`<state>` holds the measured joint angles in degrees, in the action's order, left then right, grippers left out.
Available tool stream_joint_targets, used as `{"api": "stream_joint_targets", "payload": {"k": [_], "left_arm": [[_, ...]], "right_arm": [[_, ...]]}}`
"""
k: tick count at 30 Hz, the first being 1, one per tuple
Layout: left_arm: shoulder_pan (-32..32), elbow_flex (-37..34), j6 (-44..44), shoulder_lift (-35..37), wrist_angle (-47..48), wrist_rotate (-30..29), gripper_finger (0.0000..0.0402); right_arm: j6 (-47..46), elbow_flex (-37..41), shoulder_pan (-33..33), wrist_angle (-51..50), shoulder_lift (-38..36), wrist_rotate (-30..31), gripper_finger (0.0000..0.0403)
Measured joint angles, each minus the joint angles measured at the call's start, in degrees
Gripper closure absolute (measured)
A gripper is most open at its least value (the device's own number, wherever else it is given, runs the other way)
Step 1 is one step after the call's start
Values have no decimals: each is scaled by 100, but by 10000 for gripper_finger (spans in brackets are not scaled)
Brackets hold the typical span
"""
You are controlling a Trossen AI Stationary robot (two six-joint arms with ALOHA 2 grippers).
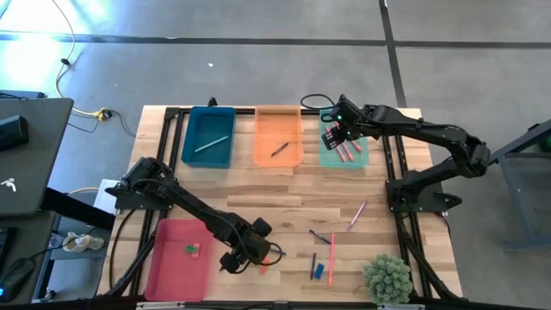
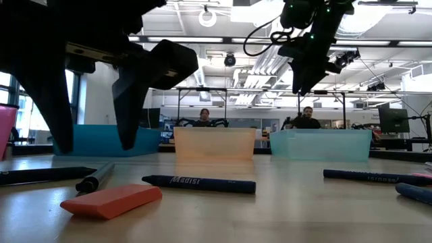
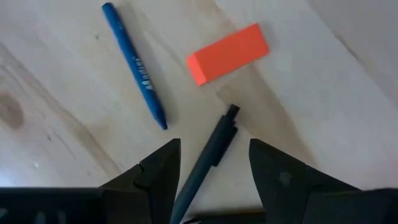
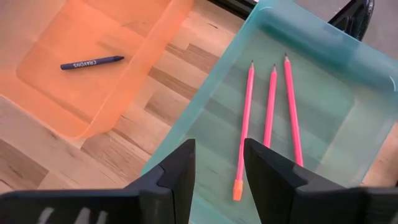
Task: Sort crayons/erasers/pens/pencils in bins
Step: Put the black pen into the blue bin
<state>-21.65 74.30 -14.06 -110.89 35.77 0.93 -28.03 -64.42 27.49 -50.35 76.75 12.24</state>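
Between the parted fingers of the left gripper (image 3: 214, 180) lies a dark pen (image 3: 208, 162), not yet gripped, its long axis running straight out ahead from the gap, tip pointing toward the orange eraser (image 3: 227, 53) just beyond. A blue crayon (image 3: 134, 65) lies beside it, angled away. The gripper sits near the front edge, close to the pink bin (image 1: 176, 258). Over the mint bin (image 1: 328, 155), well apart, the right gripper (image 4: 219, 177) hangs with fingers apart, empty, above three pink pencils (image 4: 270, 112). The left arm is far nearer.

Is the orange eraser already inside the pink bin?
No, the orange eraser lies on the bare table, beside a dark pen.
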Motion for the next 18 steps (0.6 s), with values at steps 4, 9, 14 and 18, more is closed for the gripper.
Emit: {"api": "stream_joint_targets", "payload": {"k": [4,9,14,18], "left_arm": [[-15,0,-112,0,-8,17,233],[-15,2,-206,-30,-19,34,233],[-15,-2,-266,-188,84,81,232],[5,-2,-475,-188,59,74,232]], "right_arm": [[-2,0,2,-4,2,-56,274],[-2,0,0,1,0,-71,274],[-2,0,0,0,1,-74,274],[-2,0,0,0,1,-76,274]]}}
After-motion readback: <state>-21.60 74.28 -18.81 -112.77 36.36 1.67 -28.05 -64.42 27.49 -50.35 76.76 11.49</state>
